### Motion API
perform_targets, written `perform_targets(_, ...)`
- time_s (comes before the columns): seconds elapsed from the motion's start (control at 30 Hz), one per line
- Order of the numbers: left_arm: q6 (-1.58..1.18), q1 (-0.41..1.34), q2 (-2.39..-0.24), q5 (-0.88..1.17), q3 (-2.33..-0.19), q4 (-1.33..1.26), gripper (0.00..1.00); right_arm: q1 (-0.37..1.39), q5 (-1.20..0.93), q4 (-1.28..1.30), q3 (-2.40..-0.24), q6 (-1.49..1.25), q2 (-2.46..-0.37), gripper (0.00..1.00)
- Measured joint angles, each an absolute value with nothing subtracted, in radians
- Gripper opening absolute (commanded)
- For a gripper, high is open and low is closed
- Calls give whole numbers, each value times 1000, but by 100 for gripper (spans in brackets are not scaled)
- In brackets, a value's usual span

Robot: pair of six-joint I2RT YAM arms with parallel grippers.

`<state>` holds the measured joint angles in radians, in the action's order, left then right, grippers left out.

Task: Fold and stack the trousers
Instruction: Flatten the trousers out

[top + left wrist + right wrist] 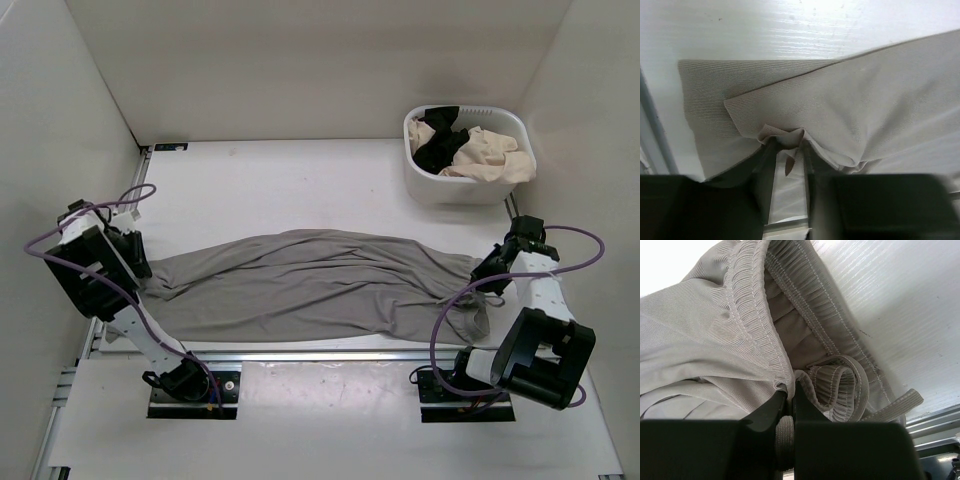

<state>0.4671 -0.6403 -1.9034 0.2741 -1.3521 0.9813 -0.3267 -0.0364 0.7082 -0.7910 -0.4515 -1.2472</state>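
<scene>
The trousers (310, 285) lay stretched full length across the white tabletop (300, 190) between the two arms, legs to the left and waist to the right. By my reckoning no fold was made yet and stacking was a long way off. The right claw (789, 392) was clamped tight on the gathered, elastic waistband (755, 325), beside a curled ribbed drawstring (840, 385). The left claw (786, 150) had its fingers parted at the leg hems (705, 100), a small pucker of cloth across the tips, not clamped as far as I could judge. The fabric was mid-grey, soft, finely ribbed and thin, lying in long shallow creases. A white plastic basket (470, 185) at the far right held black and cream garments.
</scene>
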Motion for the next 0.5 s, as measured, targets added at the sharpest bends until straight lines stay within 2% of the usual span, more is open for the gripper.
perform_targets(0.03, 470, -640, -1910, 272, -1352, 980, 14, -327, -35, 708, -791, -452, -1249, 0)
perform_targets(0.3, 495, -636, -1924, 306, -1376, 985, 14, -327, -30, 732, -898, -448, -1296, 0)
perform_targets(0.5, 499, -633, -1903, 339, -1631, 987, 14, -327, -54, 736, -1099, -434, -1303, 0)
